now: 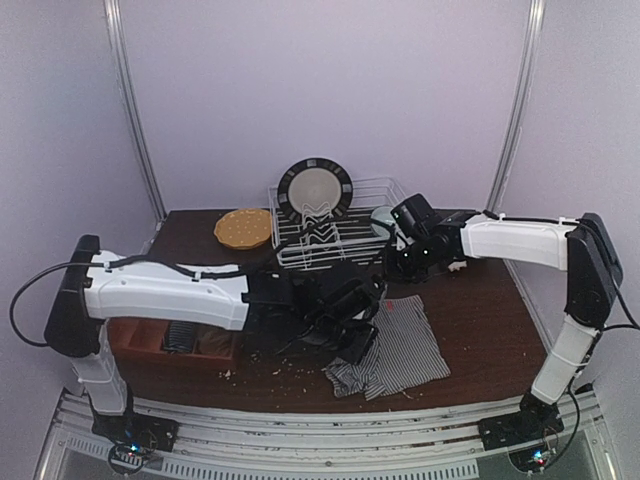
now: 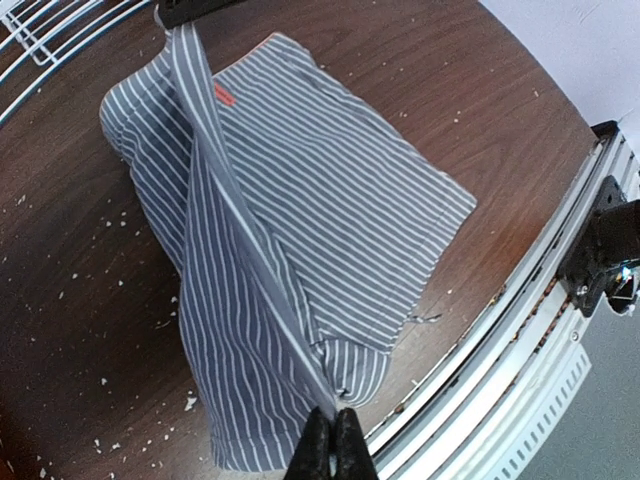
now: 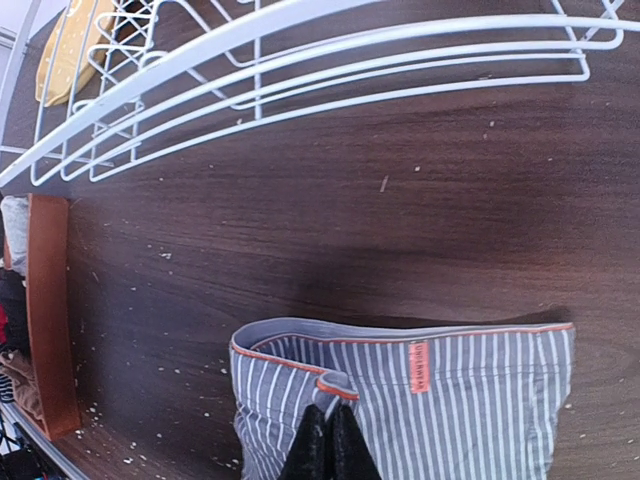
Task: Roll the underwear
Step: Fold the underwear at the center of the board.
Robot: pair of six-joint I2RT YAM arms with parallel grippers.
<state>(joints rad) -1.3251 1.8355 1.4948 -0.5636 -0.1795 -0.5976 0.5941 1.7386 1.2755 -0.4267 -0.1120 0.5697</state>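
The striped underwear [image 1: 405, 345] is dark with fine white stripes, an orange-trimmed waistband and a small orange label. It lies partly folded on the brown table, near the front edge. In the left wrist view the underwear [image 2: 330, 190] has one side lifted into a taut fold. My left gripper [image 2: 333, 452] is shut on the near end of that fold; it is also in the top view [image 1: 358, 342]. My right gripper [image 3: 325, 450] is shut on the waistband of the underwear [image 3: 470, 400], at the far end of the garment [image 1: 392, 268].
A brown tray [image 1: 135, 340] at the left holds other dark and red garments, partly under my left arm. A white wire dish rack [image 1: 375, 190] at the back holds a dark-rimmed plate [image 1: 315, 190]. A yellow round thing [image 1: 243, 228] lies beside it. Crumbs dot the table.
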